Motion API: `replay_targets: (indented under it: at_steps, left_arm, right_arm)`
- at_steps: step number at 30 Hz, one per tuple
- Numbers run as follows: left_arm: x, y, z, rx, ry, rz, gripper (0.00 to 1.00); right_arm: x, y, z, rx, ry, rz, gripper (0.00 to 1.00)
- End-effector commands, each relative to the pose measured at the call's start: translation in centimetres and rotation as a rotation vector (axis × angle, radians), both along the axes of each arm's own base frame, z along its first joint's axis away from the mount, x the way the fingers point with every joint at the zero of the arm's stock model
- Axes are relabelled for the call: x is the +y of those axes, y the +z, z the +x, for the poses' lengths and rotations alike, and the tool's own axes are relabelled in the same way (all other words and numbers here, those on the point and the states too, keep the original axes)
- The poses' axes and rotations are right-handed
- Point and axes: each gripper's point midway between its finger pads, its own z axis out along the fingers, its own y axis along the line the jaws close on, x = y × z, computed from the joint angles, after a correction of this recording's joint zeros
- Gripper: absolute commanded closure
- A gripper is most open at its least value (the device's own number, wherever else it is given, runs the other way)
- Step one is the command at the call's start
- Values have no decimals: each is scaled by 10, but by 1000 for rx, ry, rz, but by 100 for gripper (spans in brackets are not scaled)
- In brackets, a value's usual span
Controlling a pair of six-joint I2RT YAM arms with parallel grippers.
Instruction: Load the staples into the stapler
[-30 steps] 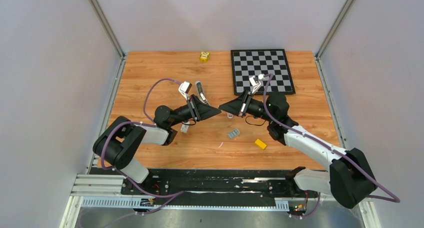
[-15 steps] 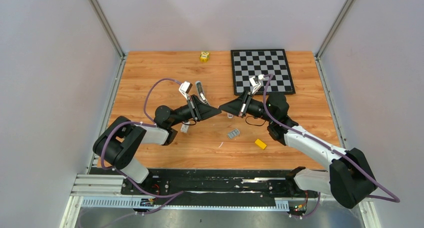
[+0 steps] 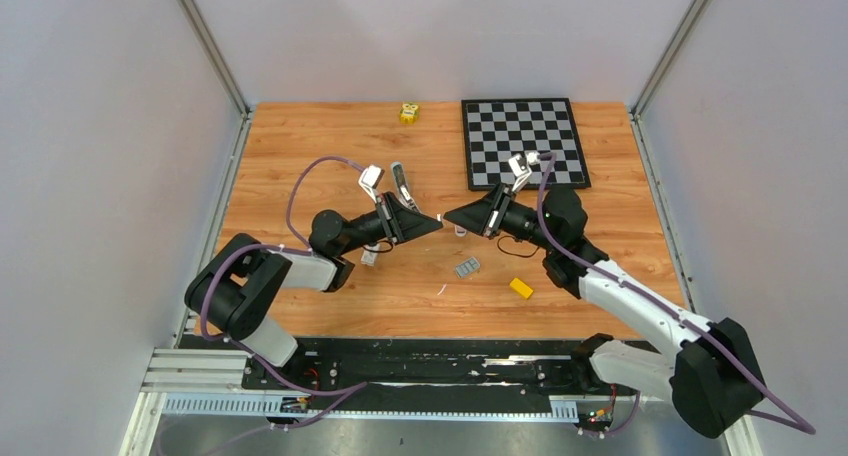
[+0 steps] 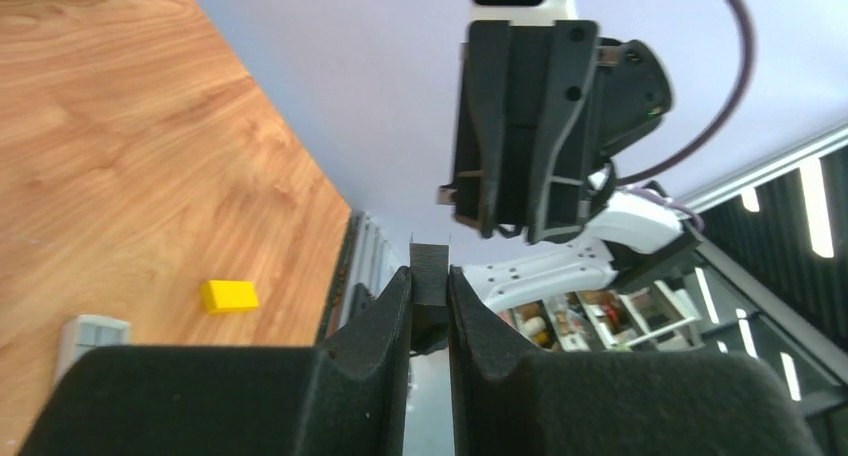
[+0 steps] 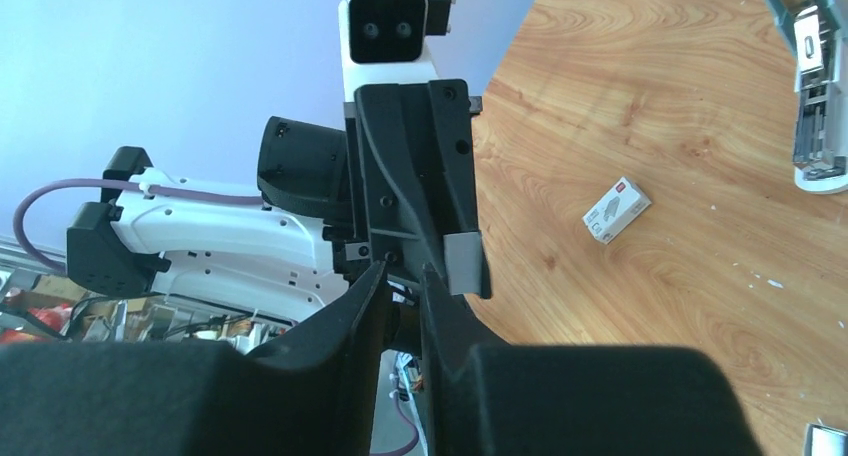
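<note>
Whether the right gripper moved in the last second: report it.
Yes. The right gripper has shifted slightly right, judged against the chessboard, away from the left gripper.

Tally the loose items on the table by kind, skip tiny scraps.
Chessboard: 1
Stapler: 1
Yellow items: 2, back piece, near block
Small white box: 1
Grey ridged block: 1
Small pink-and-white item: 1
Total: 7

Silvery-grey staples (image 3: pixel 467 268), yellow block (image 3: pixel 520 288)
</note>
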Motion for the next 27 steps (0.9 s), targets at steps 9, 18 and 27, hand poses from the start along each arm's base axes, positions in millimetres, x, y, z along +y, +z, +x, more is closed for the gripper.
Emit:
replay_targets:
  at_steps: [9,18,27]
  left_arm:
    - [38,-91,30,-71,240,679,82]
    - [100,-144,50,-17,358,1177,82]
    - [120,-187,76,101,427,1386,80]
  right_arm:
    - [-39,-15,7,-57,-198,-192,77]
    - [-52,-24,12,-91,-244,-306,77]
    - [-53,-49,13,-61,-234,-356,77]
